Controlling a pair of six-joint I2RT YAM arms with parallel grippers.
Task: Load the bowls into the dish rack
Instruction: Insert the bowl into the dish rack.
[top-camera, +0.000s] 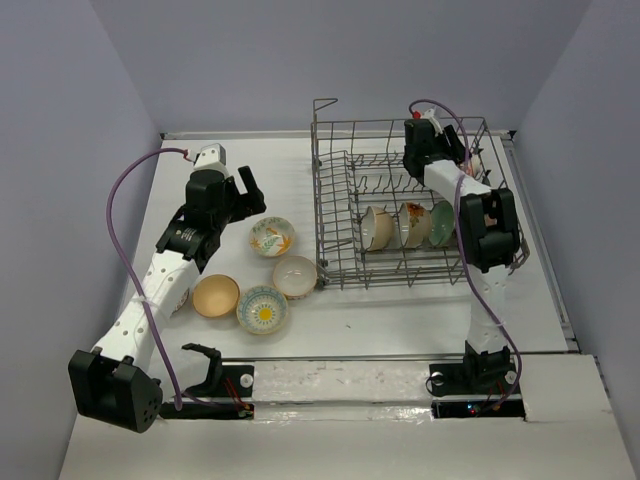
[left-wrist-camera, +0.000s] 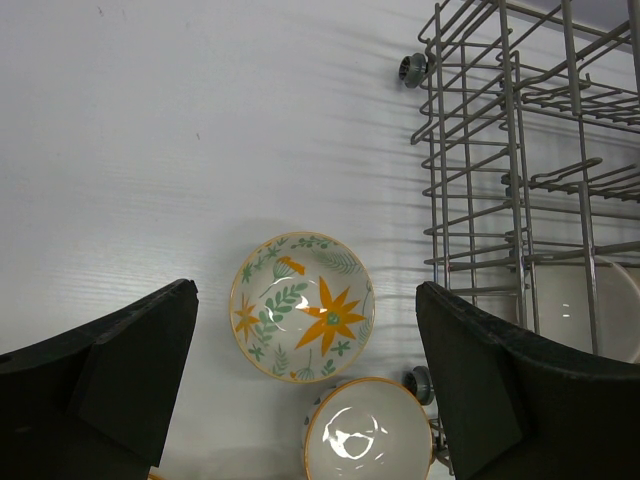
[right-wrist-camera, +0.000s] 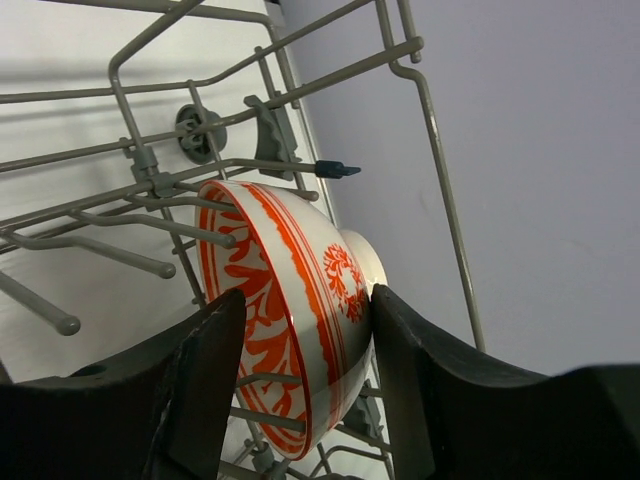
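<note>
The grey wire dish rack (top-camera: 400, 200) stands at the centre right. Three bowls stand on edge in its front row: cream (top-camera: 376, 228), patterned (top-camera: 412, 224) and teal (top-camera: 441, 222). My right gripper (top-camera: 466, 160) is at the rack's far right corner. In the right wrist view it (right-wrist-camera: 305, 340) is opening around a red-orange patterned bowl (right-wrist-camera: 300, 260) that stands on edge among the tines (right-wrist-camera: 120, 255). My left gripper (top-camera: 250, 190) is open and empty above the cream floral bowl (top-camera: 271, 237). That bowl (left-wrist-camera: 300, 305) lies on the table, well below its fingers (left-wrist-camera: 130, 360).
On the table left of the rack lie a white orange-rimmed bowl (top-camera: 296, 276), a tan bowl (top-camera: 215, 296) and a blue-rimmed bowl with a yellow centre (top-camera: 262, 309). The white bowl (left-wrist-camera: 368, 432) lies close to the rack's wall (left-wrist-camera: 500, 150). Purple walls enclose the table.
</note>
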